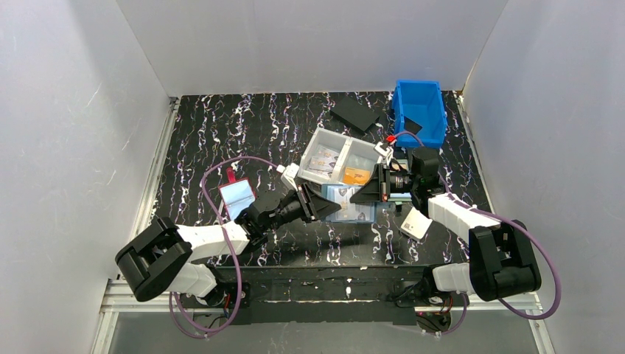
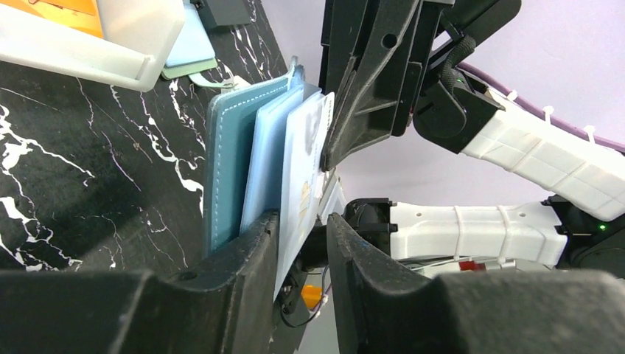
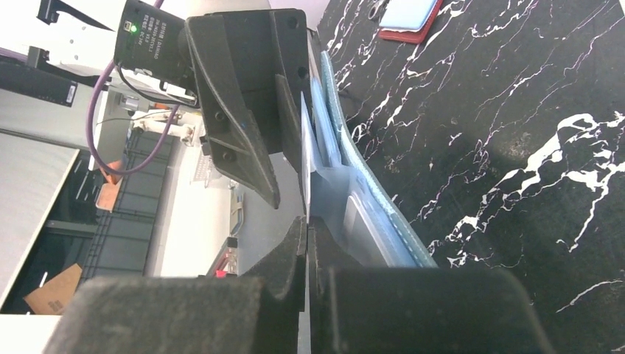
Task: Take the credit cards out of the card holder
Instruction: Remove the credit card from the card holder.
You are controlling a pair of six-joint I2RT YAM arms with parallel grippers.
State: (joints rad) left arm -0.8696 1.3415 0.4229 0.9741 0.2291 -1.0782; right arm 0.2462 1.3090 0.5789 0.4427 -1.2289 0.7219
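As the card holder [image 2: 228, 155] stands on edge over the table [image 1: 221, 133], between the two claws and just in front of the clear tray [image 1: 322, 136], its two panels fan apart. One credit card [image 2: 306, 162] shows outside them.

Right gripper [image 3: 306, 228]: fingers pressed together on that card's thin edge.
Left gripper [image 2: 302, 228]: fingers spread a little, the card's lower edge in the gap with room to spare, nothing clamped as far as the wrist view shows.

Handling, judged:
- Card is light, stiff and glossy, so it is likely to slip from a shallow pinch. Take it flat across both faces near a free end.
- Holder is soft and floppy with a stitched rim. Hold a panel edge away from the pocket mouth, or it follows the card.

Count:
- Holders: three, this one, a red-edged holder [image 1: 237, 199] to the left and a green-edged one by the right arm.
- Cards: one in the right claw, some in the tray (number unclear).
- One blue bin [image 1: 402, 110].
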